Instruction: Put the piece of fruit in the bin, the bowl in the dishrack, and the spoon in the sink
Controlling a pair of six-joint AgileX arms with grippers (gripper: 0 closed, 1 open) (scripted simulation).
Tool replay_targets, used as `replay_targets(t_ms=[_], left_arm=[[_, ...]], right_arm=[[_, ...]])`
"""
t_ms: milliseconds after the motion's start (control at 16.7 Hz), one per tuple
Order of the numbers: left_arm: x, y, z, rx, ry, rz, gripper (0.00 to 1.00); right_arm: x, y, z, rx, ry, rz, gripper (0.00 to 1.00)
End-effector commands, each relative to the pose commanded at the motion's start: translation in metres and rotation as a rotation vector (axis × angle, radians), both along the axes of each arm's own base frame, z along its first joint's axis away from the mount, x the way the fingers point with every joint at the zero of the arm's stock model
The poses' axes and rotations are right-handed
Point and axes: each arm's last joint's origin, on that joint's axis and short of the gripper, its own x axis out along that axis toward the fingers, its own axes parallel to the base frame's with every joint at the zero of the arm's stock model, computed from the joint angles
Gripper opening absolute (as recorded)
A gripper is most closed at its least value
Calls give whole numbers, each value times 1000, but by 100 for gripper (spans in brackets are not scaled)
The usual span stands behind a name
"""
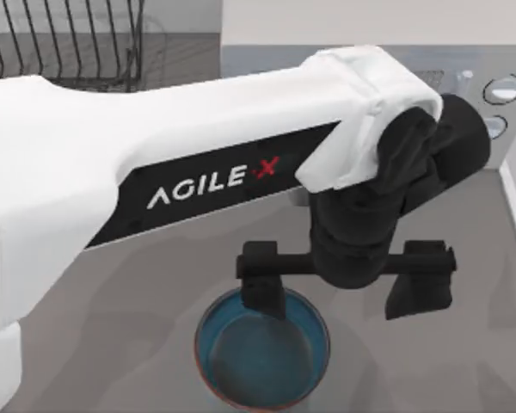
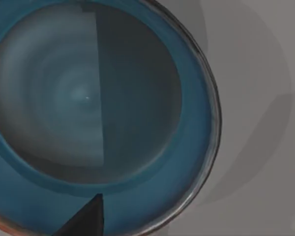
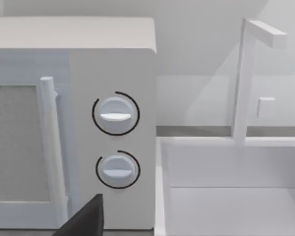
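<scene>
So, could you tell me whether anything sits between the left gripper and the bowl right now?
Nothing visible does. The left gripper is open directly over the bowl, one finger at its far rim. The bowl's inside looks empty.

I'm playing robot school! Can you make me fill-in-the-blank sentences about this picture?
1. The left hand hangs open over the ____-coloured bowl.
2. One finger dips just inside the bowl's ____.
3. The black wire dishrack sits at the top view's far ____ corner.
4. The white microwave has ____ round knobs.

Missing words: teal-blue; rim; left; two
</scene>
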Motion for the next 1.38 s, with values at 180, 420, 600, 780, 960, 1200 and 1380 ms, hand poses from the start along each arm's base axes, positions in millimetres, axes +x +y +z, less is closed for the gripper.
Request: replay_targets(t_ms=[180,420,600,780,960,1200,1380], left_arm=[[1,-3,-33,-4,-2,-1,100],[0,-2,-78,-7,-4,0,100],[-1,0,-88,-2,-1,0,100],[-1,0,-88,-2,-1,0,100],[-1,0,-88,-2,-1,0,77],[-1,0,-88,-2,-1,0,47],[-1,0,-88,-2,-1,0,25]], right_arm=[[0,0,0,0,0,0,100],[0,0,0,0,0,0,100],[0,0,0,0,0,0,100],[0,0,0,0,0,0,100],[0,0,0,0,0,0,100],[0,0,0,0,0,0,100],[0,0,0,0,0,0,100]])
